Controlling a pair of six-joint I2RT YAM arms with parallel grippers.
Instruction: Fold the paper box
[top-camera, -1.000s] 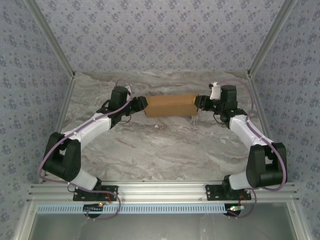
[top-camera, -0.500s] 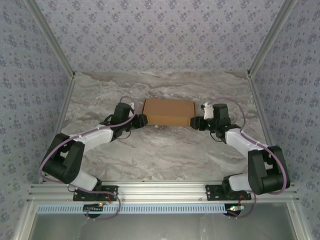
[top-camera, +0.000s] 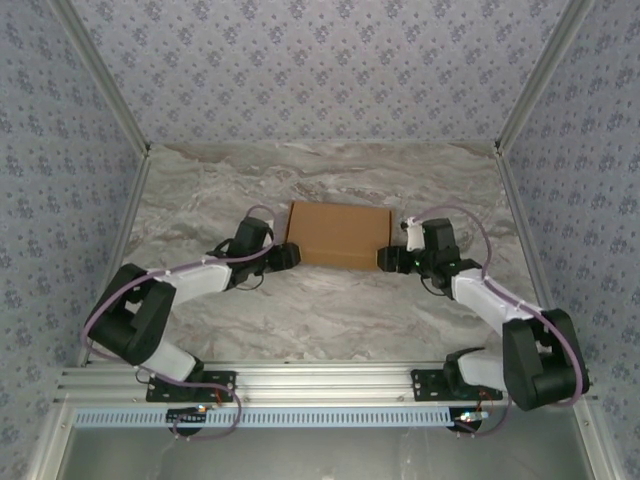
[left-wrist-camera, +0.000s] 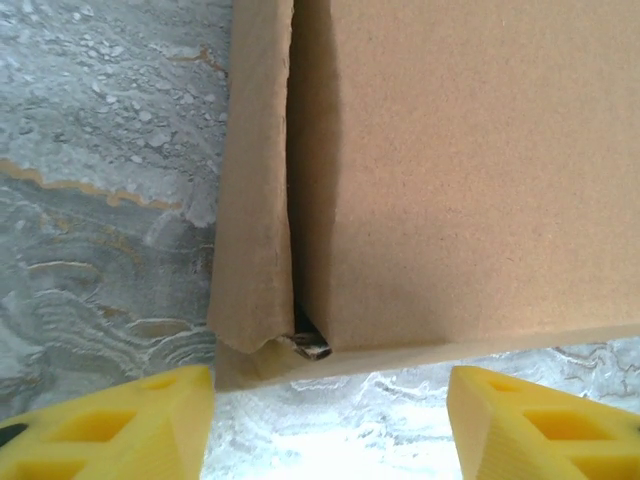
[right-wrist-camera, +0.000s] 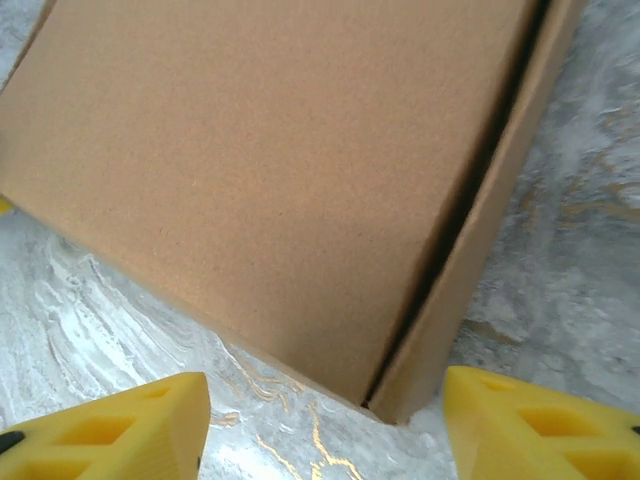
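Jaws released, the left gripper (top-camera: 291, 256) and right gripper (top-camera: 384, 260) flank the paper box (top-camera: 338, 236), its seam gaps lost in shadow.

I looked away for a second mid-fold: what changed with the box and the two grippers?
The paper box, pinched at its ends and showing a narrow face a second ago, now lies flat on the table, broad face up. The left gripper and right gripper have let go, opened and drawn back to its near corners. The box is still folded, mid-table.
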